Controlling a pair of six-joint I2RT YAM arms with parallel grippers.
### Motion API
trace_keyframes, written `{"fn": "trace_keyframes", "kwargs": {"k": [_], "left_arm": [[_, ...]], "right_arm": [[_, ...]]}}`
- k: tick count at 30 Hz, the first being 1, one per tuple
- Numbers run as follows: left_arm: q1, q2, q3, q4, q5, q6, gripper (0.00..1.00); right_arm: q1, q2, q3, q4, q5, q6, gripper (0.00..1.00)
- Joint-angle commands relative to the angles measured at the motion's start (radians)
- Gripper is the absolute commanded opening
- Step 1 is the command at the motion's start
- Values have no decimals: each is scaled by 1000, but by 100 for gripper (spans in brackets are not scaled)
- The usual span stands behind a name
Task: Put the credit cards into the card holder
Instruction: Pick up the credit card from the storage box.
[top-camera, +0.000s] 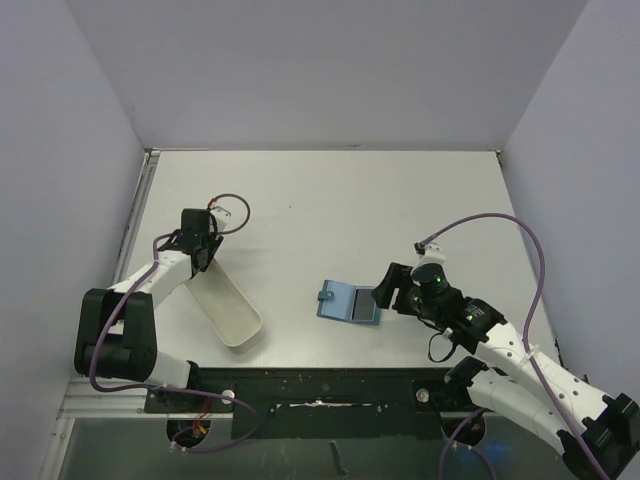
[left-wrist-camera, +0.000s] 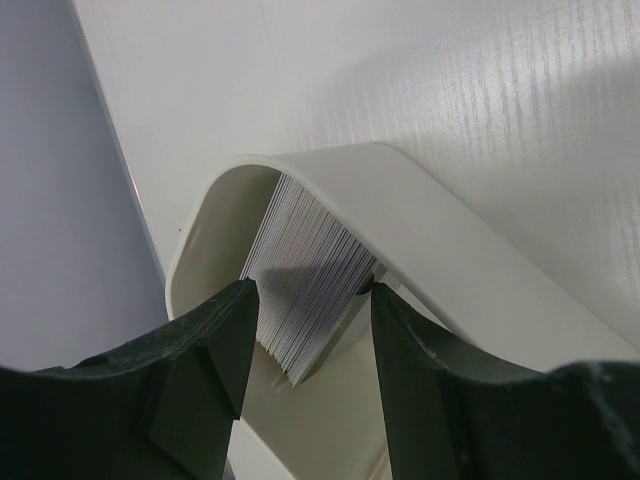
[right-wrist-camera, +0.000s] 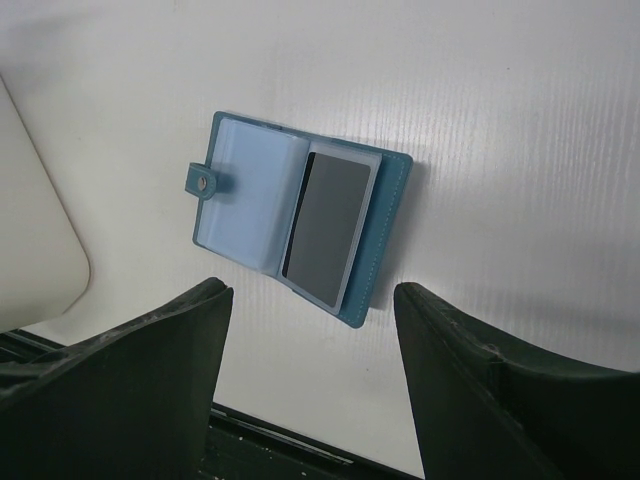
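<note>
The right gripper (right-wrist-camera: 308, 300), fingers spread wide and holding nothing, hangs just right of the open teal card holder (top-camera: 349, 301). The holder lies flat on the white table (top-camera: 330, 200) close to the arms' bases, its strap tab (right-wrist-camera: 204, 181) pointing left and a dark rectangle (right-wrist-camera: 330, 225) showing in one clear sleeve. Well to the holder's left, a long white tray (top-camera: 235, 315) runs away from the near edge. Farther back and left of the holder, in the tray's rounded far end, the credit cards (left-wrist-camera: 305, 270) stand on edge in a thick stack. The left gripper (left-wrist-camera: 310, 292) straddles that stack, fingers (left-wrist-camera: 200, 350) parted to either side; whether they press it cannot be told.

The likeliest trouble lies there. With so many thin cards packed tight, a closing grip could take a wad instead of one, or fan and spill them on the lift. The unheld tray might slide or tip under a sideways pull. Nothing pins the holder flat either, so a card pushed at a sleeve could shove it across the table.
</note>
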Motion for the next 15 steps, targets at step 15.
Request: {"fn": "trace_keyframes", "kwargs": {"k": [15], "left_arm": [[-17, 4, 36, 23, -58, 23, 36]], "right_arm": [[5, -32, -2, 36, 4, -2, 67]]}}
